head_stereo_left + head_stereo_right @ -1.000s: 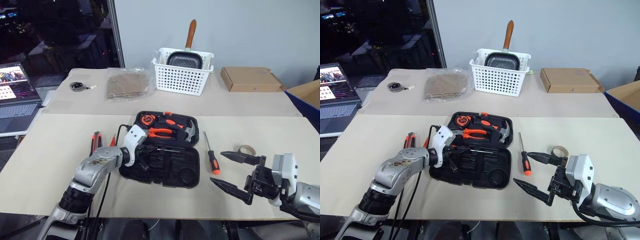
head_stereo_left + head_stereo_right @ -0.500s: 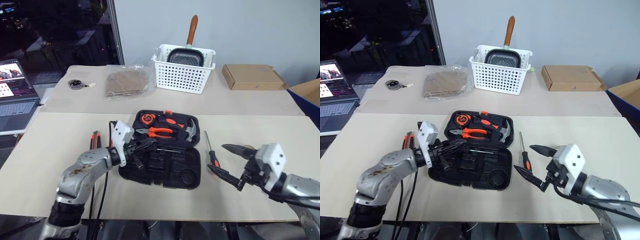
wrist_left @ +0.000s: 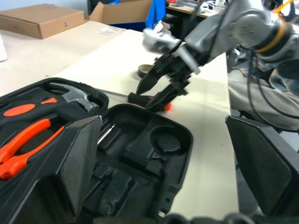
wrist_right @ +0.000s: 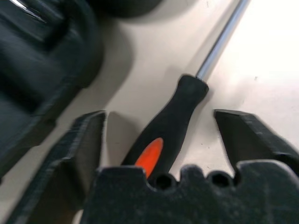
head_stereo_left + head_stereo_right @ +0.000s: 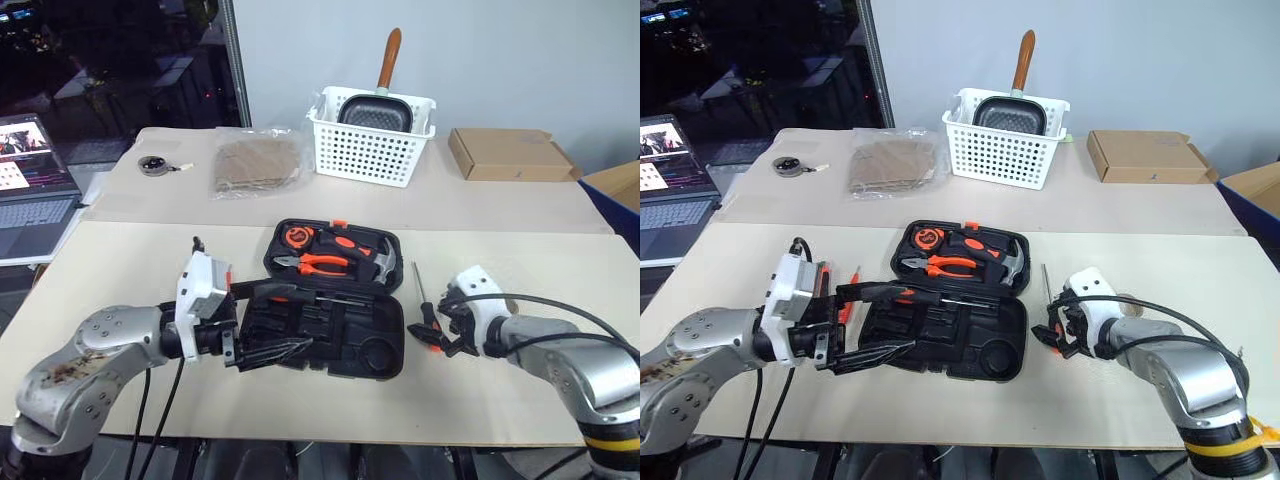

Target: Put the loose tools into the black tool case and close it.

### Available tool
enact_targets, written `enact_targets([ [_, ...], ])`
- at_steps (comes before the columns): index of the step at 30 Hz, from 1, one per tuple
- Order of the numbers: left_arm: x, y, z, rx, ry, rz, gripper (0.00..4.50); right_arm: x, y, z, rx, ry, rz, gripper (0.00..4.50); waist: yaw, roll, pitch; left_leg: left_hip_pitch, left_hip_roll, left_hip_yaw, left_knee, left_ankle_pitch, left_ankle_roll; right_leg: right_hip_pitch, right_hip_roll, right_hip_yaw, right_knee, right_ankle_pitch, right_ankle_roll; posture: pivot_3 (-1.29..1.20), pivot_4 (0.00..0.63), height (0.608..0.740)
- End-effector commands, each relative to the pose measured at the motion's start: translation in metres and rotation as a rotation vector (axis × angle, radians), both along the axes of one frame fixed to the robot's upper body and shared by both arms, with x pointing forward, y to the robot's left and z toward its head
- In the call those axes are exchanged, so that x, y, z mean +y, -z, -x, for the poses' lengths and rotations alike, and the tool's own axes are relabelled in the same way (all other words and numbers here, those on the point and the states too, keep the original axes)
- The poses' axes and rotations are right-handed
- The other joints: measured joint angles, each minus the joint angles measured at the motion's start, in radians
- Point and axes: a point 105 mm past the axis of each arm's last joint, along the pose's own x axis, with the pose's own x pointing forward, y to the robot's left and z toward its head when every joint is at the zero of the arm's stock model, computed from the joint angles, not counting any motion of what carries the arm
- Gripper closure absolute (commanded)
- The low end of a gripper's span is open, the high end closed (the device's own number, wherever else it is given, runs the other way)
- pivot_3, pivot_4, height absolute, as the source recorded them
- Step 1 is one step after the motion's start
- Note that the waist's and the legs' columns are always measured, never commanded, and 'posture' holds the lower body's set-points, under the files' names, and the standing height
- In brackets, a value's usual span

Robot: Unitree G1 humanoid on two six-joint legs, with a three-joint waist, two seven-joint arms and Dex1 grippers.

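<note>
The black tool case [image 5: 375, 355] lies open at the table's middle, with pliers [image 5: 315, 263], a hammer and a tape measure in its far half. A long screwdriver [image 5: 330, 297] lies in the near half. My left gripper [image 5: 300, 318] is open and empty over the case's left edge. An orange tool [image 5: 823, 272] peeks out beside its wrist. To the right of the case, my right gripper [image 4: 160, 114] stands open with its fingers [image 4: 79, 154] either side of a second screwdriver's orange-black handle [image 4: 166, 133], apart from it. A beige tape roll [image 3: 145, 72] lies just beyond.
A white basket [image 5: 370, 150] holding a pan stands at the back, with a cardboard box [image 5: 510, 155] to its right and a plastic bag [image 5: 258, 165] to its left. A laptop [image 5: 35, 190] sits at the far left. A blue bin edge [image 5: 620, 195] is at the right.
My left gripper has opened and pulled back and up, away from the case's near half. My right gripper has swung forward and down over the screwdriver handle and stayed about as wide open.
</note>
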Motion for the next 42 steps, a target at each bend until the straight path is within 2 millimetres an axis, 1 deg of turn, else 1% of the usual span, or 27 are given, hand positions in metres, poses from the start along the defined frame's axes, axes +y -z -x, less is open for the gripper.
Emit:
enact_targets([
  [1,0.0,-0.005,0.009,-0.017,0.013,0.002,0.0,-0.009,-0.005,-0.004,-0.011,0.027,0.056,2.04,-0.001,0.0,0.0,0.0,0.0,0.0,0.0,0.0,0.0,0.0,0.0,0.0,0.0,0.0,0.0,0.0,0.15,0.74],
  [2,0.001,-0.004,0.01,-0.01,0.01,0.002,0.0,-0.012,-0.007,-0.004,-0.019,0.027,0.079,2.34,-0.002,0.0,0.0,0.001,0.0,0.0,0.0,0.0,0.0,0.0,0.0,0.0,0.0,0.0,0.0,0.0,0.15,0.74],
  [3,0.002,-0.003,0.011,-0.006,0.008,0.003,0.0,-0.015,-0.008,-0.004,-0.025,0.026,0.1,2.82,-0.003,0.0,0.0,0.0,0.0,0.0,0.0,0.0,0.0,0.0,0.0,0.0,0.0,0.0,0.0,0.0,0.15,0.74],
  [4,0.003,-0.002,0.012,0.019,0.003,0.022,0.0,-0.02,-0.01,-0.004,-0.036,0.026,0.131,3.04,-0.002,0.0,0.0,0.001,0.0,0.0,0.0,0.0,0.0,0.0,0.001,0.0,0.0,0.0,0.0,0.0,0.15,0.74],
  [5,0.005,-0.002,0.013,0.039,0.001,0.033,0.0,-0.025,-0.012,-0.004,-0.048,0.024,0.157,3.44,-0.001,0.0,0.0,0.0,0.0,0.0,0.0,0.0,0.0,0.0,0.0,-0.001,0.0,0.0,0.0,0.0,0.15,0.74],
  [6,0.006,0.0,0.014,0.051,-0.002,0.036,0.0,-0.029,-0.016,-0.005,-0.065,0.021,0.177,3.67,-0.001,0.0,0.0,0.0,0.0,0.0,0.0,0.0,0.0,0.0,0.0,0.0,0.0,0.0,0.0,0.0,0.15,0.74],
  [8,0.01,0.003,0.014,0.059,-0.02,0.034,0.0,-0.034,-0.029,-0.007,-0.107,0.003,0.181,3.67,-0.002,0.0,0.0,0.0,0.0,0.0,0.0,0.0,0.0,0.0,0.0,-0.001,0.0,0.0,0.0,0.0,0.15,0.74],
  [9,0.013,0.004,0.013,0.032,-0.046,0.023,0.0,-0.031,-0.039,-0.008,-0.147,-0.038,0.162,3.68,-0.003,0.0,0.0,0.001,0.0,0.0,0.0,0.0,0.0,0.0,0.0,0.0,0.0,0.0,0.0,0.0,0.15,0.74],
  [10,0.018,0.005,0.01,-0.032,-0.093,-0.003,0.0,-0.024,-0.049,-0.007,-0.186,-0.099,0.131,3.68,-0.006,0.0,0.0,0.0,0.0,0.0,0.0,0.0,0.0,0.0,0.0,-0.001,0.0,0.0,0.0,0.0,0.15,0.74],
  [11,0.022,0.006,0.012,-0.019,-0.098,0.013,0.0,-0.008,-0.063,-0.002,-0.231,-0.205,0.075,3.68,-0.01,0.001,0.0,0.001,0.0,0.001,0.0,0.0,0.0,0.0,0.001,0.0,0.0,0.0,0.0,0.0,0.15,0.74],
  [13,0.031,0.005,0.017,0.0,-0.108,0.076,0.0,0.023,-0.081,0.013,-0.266,-0.403,-0.017,3.68,-0.018,0.002,0.001,0.001,0.0,0.001,0.0,0.0,0.0,0.0,0.002,0.0,0.0,0.0,0.0,0.0,0.15,0.74],
  [14,0.036,0.003,0.021,0.01,-0.101,0.11,0.0,0.035,-0.086,0.019,-0.271,-0.479,-0.039,3.68,-0.022,0.002,0.002,0.001,0.001,0.001,0.0,0.0,0.0,0.0,0.002,0.0,0.001,0.0,0.0,0.0,0.15,0.74],
  [16,0.051,0.004,0.029,0.0,-0.102,0.095,0.0,0.058,-0.088,0.03,-0.256,-0.624,-0.065,3.68,-0.027,0.002,0.002,0.002,0.002,0.0,0.0,0.0,0.0,0.0,0.002,0.001,0.001,-0.001,-0.001,0.0,0.15,0.74],
  [18,0.066,0.008,0.034,0.022,-0.123,0.067,0.0,0.077,-0.081,0.032,-0.239,-0.733,-0.046,3.68,-0.023,0.001,0.003,0.005,0.003,0.0,0.0,0.0,0.0,0.001,0.003,0.0,0.002,-0.002,-0.001,0.0,0.15,0.74],
  [20,0.075,0.007,0.04,0.038,-0.139,0.072,0.0,0.091,-0.068,0.027,-0.221,-0.817,0.008,3.68,-0.02,0.001,0.003,0.007,0.002,0.0,0.0,0.0,0.0,0.001,0.002,-0.001,0.002,-0.003,-0.001,0.0,0.15,0.74],
  [23,0.079,0.006,0.046,0.038,-0.143,0.066,0.0,0.105,-0.047,0.01,-0.195,-0.882,0.091,3.68,-0.014,0.001,0.003,0.008,0.002,0.002,0.0,0.0,-0.001,0.002,0.0,-0.001,0.002,-0.004,-0.002,0.0,0.15,0.74],
  [26,0.078,0.005,0.051,0.043,-0.147,0.066,0.0,0.113,-0.034,0.002,-0.164,-0.935,0.142,3.68,-0.011,0.001,0.003,0.007,0.001,0.003,0.0,0.001,-0.001,0.001,-0.001,-0.001,0.002,-0.004,-0.008,0.0,0.15,0.74],
  [27,0.078,0.005,0.051,0.044,-0.15,0.065,0.0,0.114,-0.033,0.001,-0.157,-0.943,0.149,3.68,-0.01,0.001,0.003,0.006,0.001,0.003,0.0,0.0,-0.001,0.001,-0.001,-0.001,0.002,-0.002,-0.004,0.0,0.15,0.74],
  [28,0.077,0.004,0.052,0.044,-0.15,0.064,0.0,0.115,-0.031,0.0,-0.142,-0.947,0.16,3.68,-0.011,0.001,0.003,0.005,0.001,0.003,0.0,0.0,-0.001,0.0,-0.001,-0.001,0.002,-0.001,-0.003,0.0,0.15,0.74],
  [34,0.072,0.0,0.055,0.038,-0.141,0.059,0.0,0.115,-0.022,-0.007,-0.097,-0.939,0.189,3.68,-0.016,0.001,0.003,0.004,0.002,0.0,-0.001,-0.001,-0.001,0.0,-0.002,-0.002,0.002,-0.002,-0.005,0.0,0.15,0.74],
  [40,0.068,-0.004,0.054,0.023,-0.136,0.055,0.0,0.117,-0.02,-0.012,-0.048,-0.914,0.168,3.68,-0.019,0.001,0.003,0.008,0.003,0.001,-0.001,-0.001,-0.002,0.002,-0.002,-0.002,0.003,-0.001,-0.007,0.0,0.15,0.74],
  [42,0.066,-0.003,0.054,0.022,-0.132,0.051,0.0,0.12,-0.02,-0.012,-0.013,-0.891,0.126,3.68,-0.019,0.001,0.003,0.009,0.003,0.001,-0.001,0.0,-0.003,0.002,-0.002,-0.002,0.003,-0.001,-0.007,0.0,0.15,0.74],
])
